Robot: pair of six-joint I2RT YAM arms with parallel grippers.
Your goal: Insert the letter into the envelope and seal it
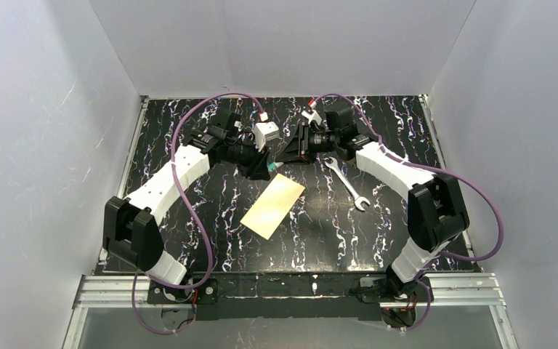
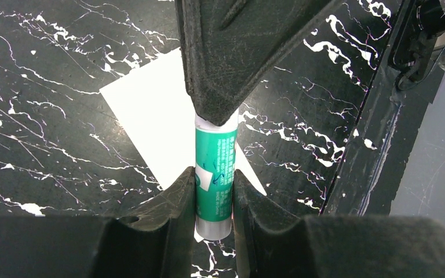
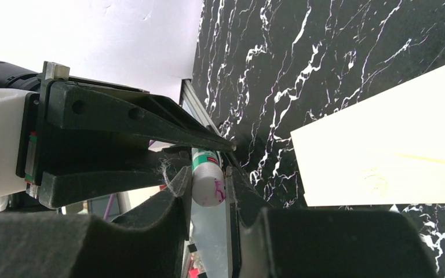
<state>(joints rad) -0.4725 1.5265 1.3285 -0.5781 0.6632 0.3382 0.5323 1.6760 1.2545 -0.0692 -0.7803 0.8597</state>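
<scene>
Sealing, I judge, is left: my left tool [image 2: 214, 200] pinches the glue stick [image 2: 215, 150] by its green body, my right tool [image 3: 208, 186] pinches its white end, the envelope [image 1: 272, 206] lies at six o'clock of them, and the letter is unseen.

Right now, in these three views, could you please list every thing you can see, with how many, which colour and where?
envelope: one, cream to white, flat at the middle of the table.
glue stick: one, green with a white end, over the envelope's far corner, held between both grippers.
wrench: one, silver, flat on the table to the right of the envelope.
table: one, black with white veins, under everything.
letter: none in view on its own.
left gripper: one, black, shut on the glue stick's green body.
right gripper: one, black, shut on its white end.
</scene>
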